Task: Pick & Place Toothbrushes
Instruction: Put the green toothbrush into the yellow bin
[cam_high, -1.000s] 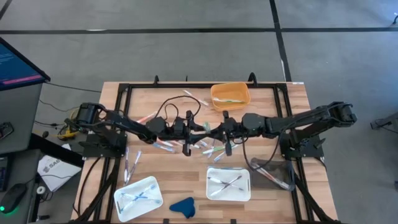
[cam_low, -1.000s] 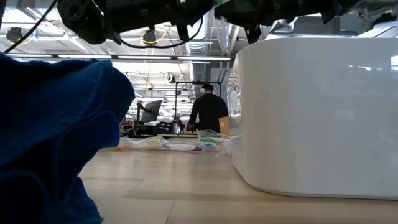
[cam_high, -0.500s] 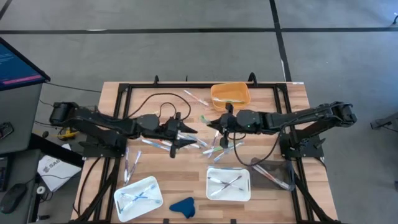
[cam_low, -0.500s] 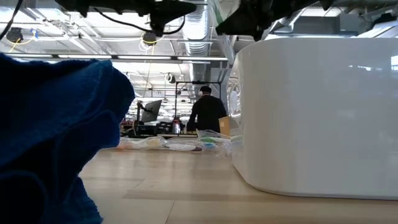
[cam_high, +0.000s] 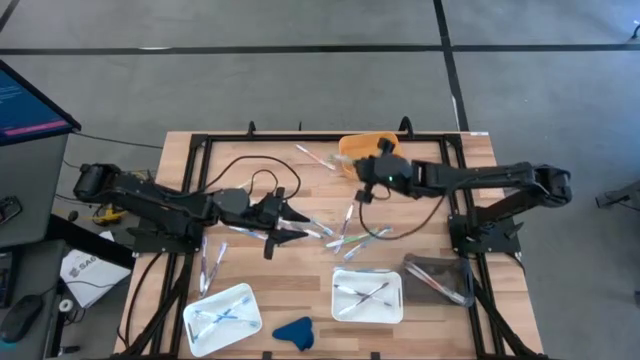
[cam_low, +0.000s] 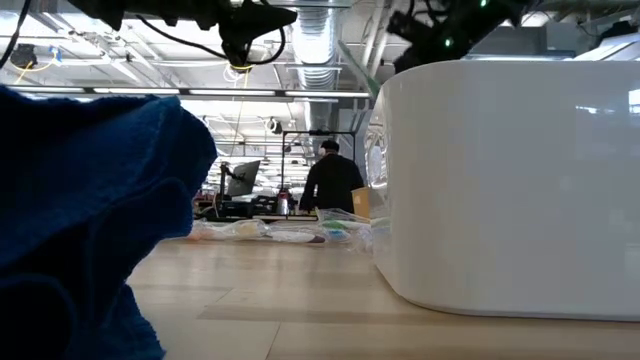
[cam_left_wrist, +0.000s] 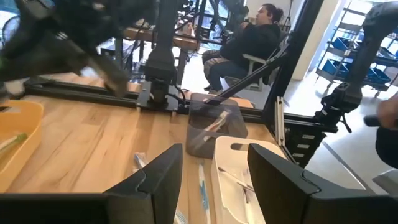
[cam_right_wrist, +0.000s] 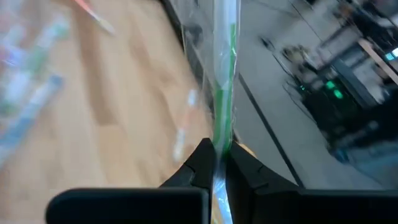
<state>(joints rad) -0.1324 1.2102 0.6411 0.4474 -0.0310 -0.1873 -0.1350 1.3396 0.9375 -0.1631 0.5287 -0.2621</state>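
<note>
A: Right claw (cam_right_wrist: 216, 163) first. State?

B: Pressed together, pinching a green-and-white toothbrush (cam_right_wrist: 222, 81) in clear wrap. In the high view the right claw (cam_high: 372, 170) is up over the near edge of the orange bin (cam_high: 352, 146), by the far rim of the tabletop (cam_high: 470, 200).

A: Left claw?

B: Left claw (cam_high: 290, 222) is spread, nothing between the fingers (cam_left_wrist: 155, 180) in the wrist view. It hangs mid-tabletop, left of the loose pile.

A: Where are the rest of the toothbrushes?

B: Loose toothbrushes (cam_high: 345, 232) scattered in the middle between the two claws, one more (cam_high: 312, 157) near the far edge beside the bin, a few (cam_high: 210, 262) by the left frame rail. More lie in the left white tray (cam_high: 221, 318) and the right white tray (cam_high: 367, 294) at the near edge.

A: Room to move?

B: Bare wood between the pile and the trays, and on the far left corner. Black cable (cam_high: 250, 178) loops over the left arm. Blue cloth (cam_high: 295, 331) sits at the near edge between the trays, touching neither. A clear container (cam_high: 436, 278) sits just right of the right tray, by the right arm's base.

A: Low view?

B: Cloth (cam_low: 90, 220) and tray wall (cam_low: 510, 190) block most of it; a person (cam_low: 332, 180) stands far back in the room.
</note>
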